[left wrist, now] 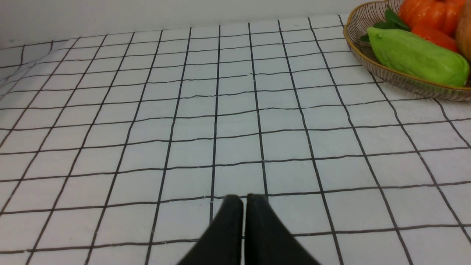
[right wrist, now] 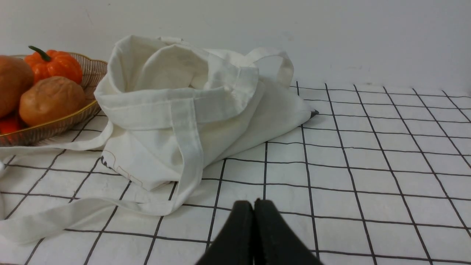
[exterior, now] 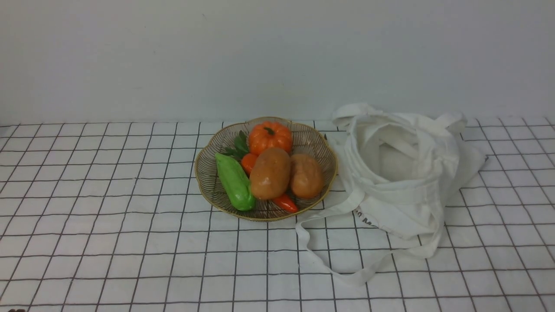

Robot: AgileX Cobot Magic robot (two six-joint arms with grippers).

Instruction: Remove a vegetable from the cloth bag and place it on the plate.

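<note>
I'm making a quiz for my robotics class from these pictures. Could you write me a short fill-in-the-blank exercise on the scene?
1. The ribbed pumpkin in the plate is ____ in colour.
2. The number of brown potatoes in the plate is ____.
3. The cloth bag lies on the robot's ____ side of the plate.
4. The jaws of the right gripper are ____.

Missing words: orange; two; right; shut
</note>
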